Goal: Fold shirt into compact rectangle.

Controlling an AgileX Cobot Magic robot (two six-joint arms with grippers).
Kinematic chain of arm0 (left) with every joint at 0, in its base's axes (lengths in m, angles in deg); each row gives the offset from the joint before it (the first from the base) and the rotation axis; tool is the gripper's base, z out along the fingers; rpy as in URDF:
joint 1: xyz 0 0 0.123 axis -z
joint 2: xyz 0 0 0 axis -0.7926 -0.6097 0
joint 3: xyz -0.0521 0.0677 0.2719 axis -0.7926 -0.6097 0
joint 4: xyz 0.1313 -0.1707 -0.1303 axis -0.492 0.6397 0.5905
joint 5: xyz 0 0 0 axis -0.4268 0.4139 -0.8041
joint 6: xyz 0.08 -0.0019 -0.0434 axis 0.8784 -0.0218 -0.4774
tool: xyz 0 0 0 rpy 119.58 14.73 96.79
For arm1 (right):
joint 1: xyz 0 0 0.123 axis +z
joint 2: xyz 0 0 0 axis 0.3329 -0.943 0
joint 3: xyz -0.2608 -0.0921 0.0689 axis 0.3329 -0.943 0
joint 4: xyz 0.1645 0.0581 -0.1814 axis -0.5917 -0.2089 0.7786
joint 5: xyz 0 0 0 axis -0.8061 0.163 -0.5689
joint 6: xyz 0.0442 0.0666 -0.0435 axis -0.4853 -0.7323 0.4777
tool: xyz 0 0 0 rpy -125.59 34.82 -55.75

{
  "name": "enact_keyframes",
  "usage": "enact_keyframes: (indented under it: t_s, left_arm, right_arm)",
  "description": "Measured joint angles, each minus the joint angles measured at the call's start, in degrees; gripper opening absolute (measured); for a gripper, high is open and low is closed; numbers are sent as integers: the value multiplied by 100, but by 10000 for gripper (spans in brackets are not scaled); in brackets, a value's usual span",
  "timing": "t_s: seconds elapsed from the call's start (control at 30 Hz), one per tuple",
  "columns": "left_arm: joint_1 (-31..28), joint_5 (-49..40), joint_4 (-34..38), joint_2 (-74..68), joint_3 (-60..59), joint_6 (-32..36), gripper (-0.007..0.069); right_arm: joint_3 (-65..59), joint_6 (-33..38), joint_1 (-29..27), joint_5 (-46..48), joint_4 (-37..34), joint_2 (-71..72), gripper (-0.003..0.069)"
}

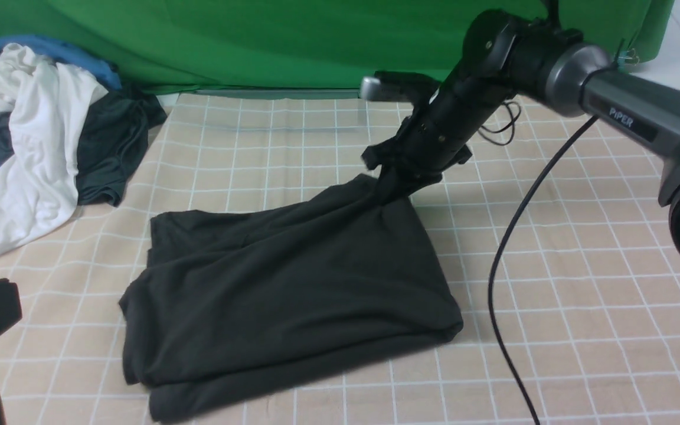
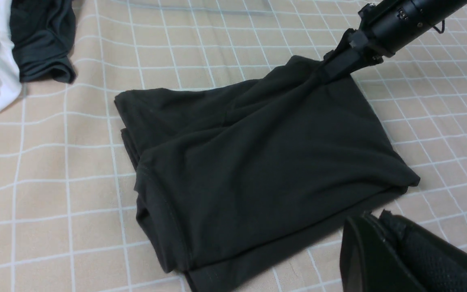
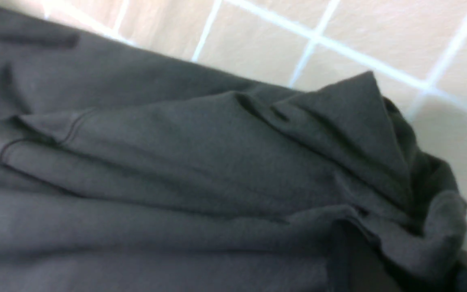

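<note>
1. The shirt (image 1: 293,295) lies folded in a rough rectangle on the checked cloth (image 1: 582,295), around the middle of the table.
2. Its far right corner is pulled up off the cloth into a taut peak, and creases run from that peak down toward the near left.
3. The right gripper (image 1: 388,184) is clenched on that raised corner; the fabric bunches at its tip in the right wrist view (image 3: 420,219).
4. The right arm (image 1: 552,65) reaches in from the right, angled down to the corner.
5. The left gripper (image 2: 383,251) sits at the near left, off the shirt, with its jaws closed and nothing between them.
6. The shirt's near edge shows stacked layers, with a lower layer sticking out beneath the top one.
7. A pile of clothes (image 1: 33,118) lies at the far left, well apart from the shirt: white, blue and dark pieces.
8. A green backdrop (image 1: 257,41) hangs behind the table.
</note>
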Motion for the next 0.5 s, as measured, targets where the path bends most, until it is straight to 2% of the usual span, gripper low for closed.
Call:
enact_keyframes:
  t_s: [0.23, 0.5]
  left_arm:
    - [0, -40, 0, 0, 0, 0, 19]
    - [0, -41, 24, 0, 0, -18, 19]
  right_arm:
    - [220, -389, -601, 552, 619, 86, 161]
    - [-296, -455, -844, 576, 1177, 358, 161]
